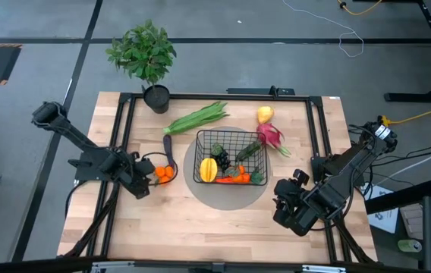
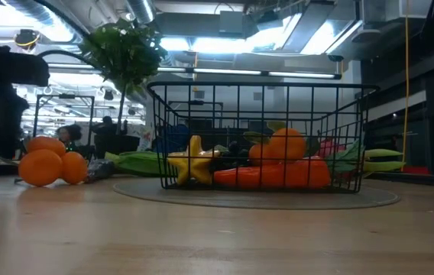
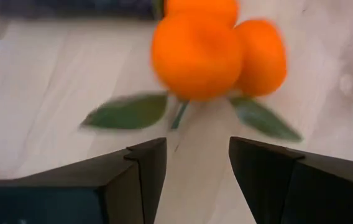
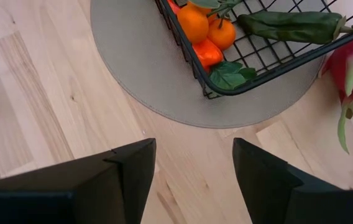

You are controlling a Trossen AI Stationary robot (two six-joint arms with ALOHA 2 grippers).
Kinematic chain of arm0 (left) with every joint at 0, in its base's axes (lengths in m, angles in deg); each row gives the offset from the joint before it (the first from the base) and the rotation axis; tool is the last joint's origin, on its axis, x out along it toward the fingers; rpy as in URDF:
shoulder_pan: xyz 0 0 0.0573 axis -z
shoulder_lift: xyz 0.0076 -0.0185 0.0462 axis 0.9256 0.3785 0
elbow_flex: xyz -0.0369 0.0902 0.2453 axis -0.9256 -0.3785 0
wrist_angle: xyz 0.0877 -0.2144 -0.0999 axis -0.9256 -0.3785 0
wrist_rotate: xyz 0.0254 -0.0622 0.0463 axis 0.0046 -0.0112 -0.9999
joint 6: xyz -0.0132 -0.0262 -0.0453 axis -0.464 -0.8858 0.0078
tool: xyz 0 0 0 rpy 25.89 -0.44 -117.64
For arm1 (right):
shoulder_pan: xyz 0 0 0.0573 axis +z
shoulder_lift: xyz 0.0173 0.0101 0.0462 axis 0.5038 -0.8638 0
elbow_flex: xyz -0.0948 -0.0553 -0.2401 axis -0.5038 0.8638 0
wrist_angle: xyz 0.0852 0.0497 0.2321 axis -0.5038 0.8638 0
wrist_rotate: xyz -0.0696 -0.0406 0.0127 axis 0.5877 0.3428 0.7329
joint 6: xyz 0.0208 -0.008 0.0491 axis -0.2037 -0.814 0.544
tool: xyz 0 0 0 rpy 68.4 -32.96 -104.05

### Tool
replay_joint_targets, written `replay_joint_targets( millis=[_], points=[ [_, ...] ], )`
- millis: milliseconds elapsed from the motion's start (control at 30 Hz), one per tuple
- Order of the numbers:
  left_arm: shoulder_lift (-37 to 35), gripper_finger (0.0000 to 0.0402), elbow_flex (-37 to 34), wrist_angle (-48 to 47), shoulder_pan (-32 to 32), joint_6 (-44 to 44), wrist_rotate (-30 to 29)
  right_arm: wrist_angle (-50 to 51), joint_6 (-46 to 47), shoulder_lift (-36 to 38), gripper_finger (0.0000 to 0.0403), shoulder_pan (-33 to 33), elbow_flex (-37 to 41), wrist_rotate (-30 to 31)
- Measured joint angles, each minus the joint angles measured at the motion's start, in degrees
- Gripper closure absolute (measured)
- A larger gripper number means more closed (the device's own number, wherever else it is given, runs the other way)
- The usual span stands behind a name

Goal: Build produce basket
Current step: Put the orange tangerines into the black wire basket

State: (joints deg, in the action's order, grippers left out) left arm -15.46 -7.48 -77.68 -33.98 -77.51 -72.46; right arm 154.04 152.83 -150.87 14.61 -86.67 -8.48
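The black wire basket (image 1: 229, 158) stands on a round grey mat (image 1: 200, 193) at mid-table. In it lie a yellow fruit (image 1: 209, 170), dark grapes (image 1: 221, 159), a carrot (image 1: 234, 179) and a green pepper (image 4: 288, 26). A cluster of tangerines (image 3: 217, 46) with leaves rests on the wood left of the basket. My left gripper (image 3: 198, 168) is open just short of them, slanting down and touching nothing. My right gripper (image 4: 194, 168) hangs open over bare wood by the mat's near right. A long green bundle (image 1: 197, 117), a yellow fruit (image 1: 265, 114) and a pink dragon fruit (image 1: 271, 136) lie outside the basket.
A leafy plant in a black pot (image 1: 144, 57) stands at the far left corner. A dark purple vegetable (image 1: 168, 148) lies just beyond the tangerines. A black frame (image 1: 124, 136) runs along the table's sides. The near half of the table is bare wood.
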Motion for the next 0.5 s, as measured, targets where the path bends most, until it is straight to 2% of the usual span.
replay_joint_targets(
  millis=[167, 500],
  points=[
    [0.76, 0.0239, -2.52, 9.17, -0.06, 6.55, -2.83, -0.12, 0.03, 0.00, 0.0199, 0.00, -0.01, 0.00],
    [5.19, 0.0239, -5.61, 14.23, -1.64, 8.11, -5.09, -0.19, 0.03, 0.00, 0.0199, 0.00, -0.01, 0.00]
  ],
)
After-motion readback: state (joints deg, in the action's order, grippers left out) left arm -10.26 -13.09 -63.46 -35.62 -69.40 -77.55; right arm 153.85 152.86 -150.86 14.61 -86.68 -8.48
